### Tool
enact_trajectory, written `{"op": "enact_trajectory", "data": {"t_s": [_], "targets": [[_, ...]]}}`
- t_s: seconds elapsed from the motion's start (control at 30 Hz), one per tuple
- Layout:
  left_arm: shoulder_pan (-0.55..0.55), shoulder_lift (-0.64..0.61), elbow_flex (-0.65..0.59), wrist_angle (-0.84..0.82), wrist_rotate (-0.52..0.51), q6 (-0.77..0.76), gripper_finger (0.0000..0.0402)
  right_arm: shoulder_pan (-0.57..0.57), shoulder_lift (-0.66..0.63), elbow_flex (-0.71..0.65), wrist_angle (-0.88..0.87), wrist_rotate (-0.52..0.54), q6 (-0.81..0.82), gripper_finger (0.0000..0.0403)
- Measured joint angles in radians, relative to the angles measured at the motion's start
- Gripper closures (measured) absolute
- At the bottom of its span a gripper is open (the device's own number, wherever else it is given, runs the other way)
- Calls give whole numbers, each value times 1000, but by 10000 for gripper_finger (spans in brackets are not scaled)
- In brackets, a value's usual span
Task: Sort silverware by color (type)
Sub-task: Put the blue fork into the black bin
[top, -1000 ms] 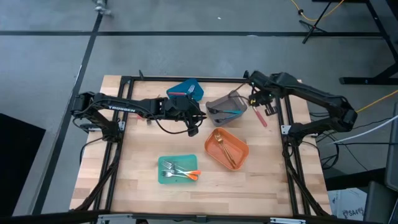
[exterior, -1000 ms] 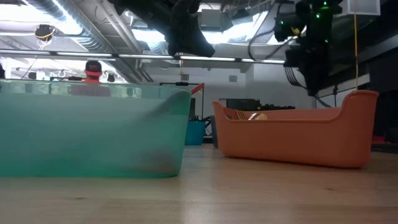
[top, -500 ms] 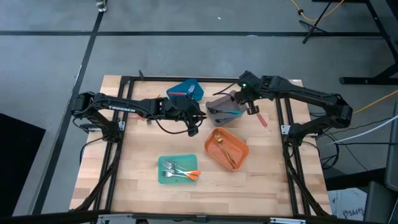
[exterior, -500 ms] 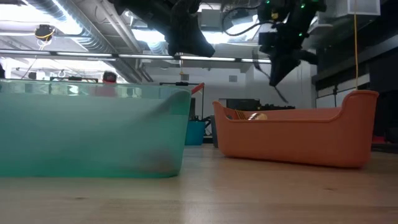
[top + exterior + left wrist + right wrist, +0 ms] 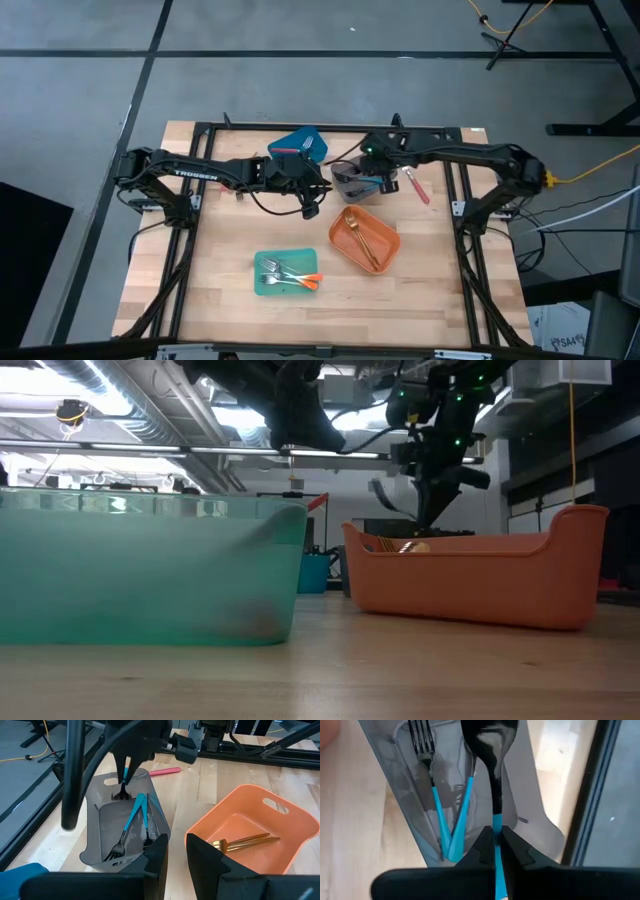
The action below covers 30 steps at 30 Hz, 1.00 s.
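Silverware is mostly sorted already, judging by how things lie. Two blue-handled forks (image 5: pixel 437 805) are lying in the grey bin (image 5: pixel 350 172) at the far middle of the table (image 5: pixel 230 300), a gold pair (image 5: pixel 362 240) is in the orange bin (image 5: pixel 388 240) just nearer, and a few pieces with an orange-handled one (image 5: pixel 310 282) are in the teal bin (image 5: pixel 262 288) at the near side. A pink-handled piece (image 5: pixel 415 187) lies loose on the table, just right of the grey bin.

A blue-handled spoon (image 5: pixel 492 750) is pinched by its handle in the right gripper (image 5: pixel 495 847), fingers clamped tight on it, bowl end pointing down over the grey bin. So the step in hand looks like the drop-off of blue into grey. In the left wrist view the spoon's dark end is seen right at the bin's far wall, whether touching or just above can't be told.

The left gripper (image 5: pixel 175 852) is held left of the grey bin, just beside the blue bin (image 5: pixel 300 143), fingers parted a little with nothing seen between them.

Next move, probably: the right fingers need to be opened so the spoon falls in with the two forks, lowered a touch first if it isn't inside the walls yet. After that the pink one would be the obvious pickup, since it's near that arm.
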Motion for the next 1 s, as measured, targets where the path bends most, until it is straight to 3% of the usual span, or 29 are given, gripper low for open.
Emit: {"op": "enact_trajectory", "data": {"t_s": [0.43,1.0], "targets": [[0,0,0,0,0,0,337,1,73,0,12,-79,77,403],[-10,0,0,-7,0,2,337,0,184,0,47,-79,79,403]]}}
